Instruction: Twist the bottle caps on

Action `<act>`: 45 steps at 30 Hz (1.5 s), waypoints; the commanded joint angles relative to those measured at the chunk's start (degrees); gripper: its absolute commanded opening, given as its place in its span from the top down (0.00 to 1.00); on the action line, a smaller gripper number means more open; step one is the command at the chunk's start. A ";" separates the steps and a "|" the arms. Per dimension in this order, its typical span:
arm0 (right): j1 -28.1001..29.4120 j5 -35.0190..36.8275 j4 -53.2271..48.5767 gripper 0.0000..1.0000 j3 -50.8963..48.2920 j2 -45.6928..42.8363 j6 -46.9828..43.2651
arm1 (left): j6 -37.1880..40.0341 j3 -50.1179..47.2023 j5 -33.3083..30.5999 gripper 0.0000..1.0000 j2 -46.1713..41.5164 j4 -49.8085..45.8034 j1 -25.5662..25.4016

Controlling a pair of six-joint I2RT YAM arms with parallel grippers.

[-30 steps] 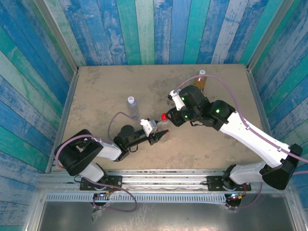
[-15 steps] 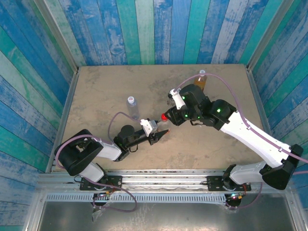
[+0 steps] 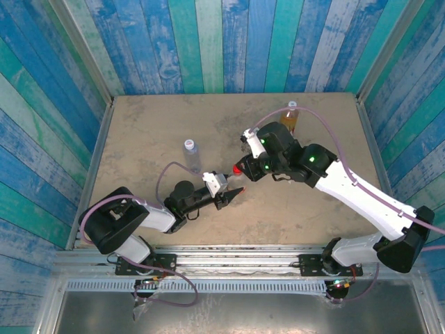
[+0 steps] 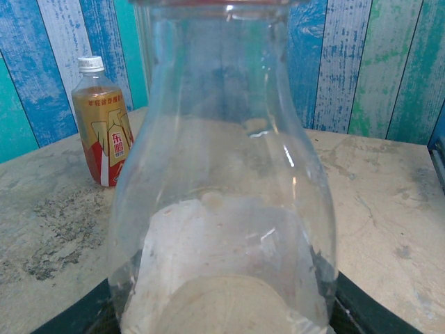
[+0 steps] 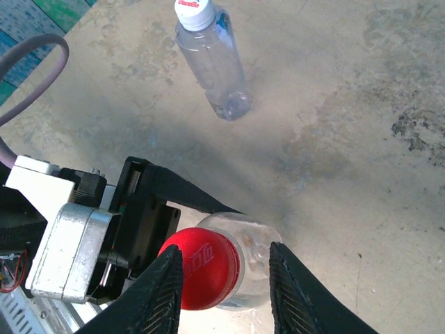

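My left gripper (image 3: 231,193) is shut on a clear bottle (image 4: 222,174) and holds it upright above the table. A red cap (image 5: 201,268) sits on that bottle's neck. My right gripper (image 5: 224,249) hangs over it, open, its jaws on either side of the cap. The left finger (image 5: 163,292) touches the cap's edge, and a gap shows before the right finger (image 5: 292,292). In the top view the red cap (image 3: 238,169) lies just under the right gripper (image 3: 243,169). A clear bluish bottle (image 3: 191,156) and an amber bottle (image 3: 290,117) both stand capped.
The amber bottle (image 4: 104,125) with its white cap (image 4: 90,64) stands near the back wall. The bluish bottle (image 5: 212,62) stands left of the grippers. Blue and green plank walls (image 3: 222,42) close in the tabletop (image 3: 153,125) on three sides.
The right gripper's jaws have drawn closer around the red cap, and its wrist has shifted slightly left. The left arm and its bottle have stayed still.
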 commanded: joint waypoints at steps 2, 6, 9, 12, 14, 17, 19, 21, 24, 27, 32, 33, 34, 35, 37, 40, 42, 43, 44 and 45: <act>-0.15 -0.58 -1.32 0.65 -1.64 -0.73 0.47 | -0.70 -1.84 -0.21 0.47 2.93 -11.10 -0.21; -0.18 -0.58 -2.05 0.66 -1.63 -1.10 0.55 | -0.73 -1.91 -0.37 0.47 2.71 -11.24 -0.22; -0.15 0.31 -2.15 0.67 -1.95 -1.87 0.90 | -0.79 -1.93 -0.43 0.47 2.67 -11.29 -0.25; -0.39 1.41 -2.11 0.68 -2.16 -2.35 1.49 | -0.79 -1.82 -0.38 0.47 2.64 -11.26 -0.20; -0.50 1.70 -2.19 0.69 -2.17 -2.53 1.78 | -0.79 -1.97 -0.24 0.47 2.56 -11.36 -0.16; -0.50 1.18 -2.19 0.70 -2.26 -2.71 1.79 | -0.72 -1.98 -0.48 0.47 2.52 -11.48 -0.24; -0.50 1.17 -2.36 0.70 -2.44 -2.71 1.87 | -0.78 -2.06 -0.36 0.47 2.58 -11.34 -0.24; -0.50 1.26 -2.38 0.70 -2.42 -2.43 1.91 | -0.72 -1.98 -0.31 0.47 2.58 -11.28 -0.20; -0.56 2.07 -2.88 0.70 -1.65 -1.93 1.96 | -0.70 -1.77 -0.27 0.47 2.62 -11.33 -0.24; -0.50 2.52 -3.81 0.70 -0.54 -1.15 1.65 | -0.63 -1.80 -0.25 0.47 2.54 -11.47 -0.22; -0.55 -0.90 -3.17 0.68 2.40 -0.51 1.08 | -0.61 -1.85 -0.36 0.47 2.53 -11.39 -0.27; -0.48 -1.10 -2.89 0.66 2.86 -0.44 1.00 | -0.63 -1.80 -0.37 0.47 2.60 -11.31 -0.21; -0.51 -1.33 -2.54 0.66 3.26 -0.42 0.91 | -0.61 -1.79 -0.35 0.47 2.74 -11.21 -0.16; -0.51 -1.46 -2.17 0.66 3.57 -0.51 0.91 | -0.67 -1.73 -0.35 0.47 2.90 -11.13 -0.22; -0.51 -1.65 -1.72 0.66 3.66 -0.51 0.86 | -0.61 -1.71 -0.26 0.47 3.02 -11.03 -0.21; -0.53 -0.32 -1.59 0.67 1.89 -0.44 0.64 | -0.61 -1.71 -0.31 0.47 3.06 -11.15 -0.18; -0.63 0.20 -1.57 0.68 0.36 -0.17 0.90 | -0.53 -1.71 -0.29 0.47 3.06 -11.15 -0.21; -0.73 0.29 -1.55 0.68 -0.29 0.06 1.07 | -0.53 -1.71 -0.30 0.47 3.15 -11.09 -0.22; -0.83 0.37 -1.59 0.69 -0.70 0.23 1.24 | -0.55 -1.70 -0.24 0.46 3.14 -11.02 -0.20; -0.80 0.58 -1.72 0.69 -0.91 0.36 1.34 | -0.56 -1.71 -0.20 0.47 3.22 -10.95 -0.19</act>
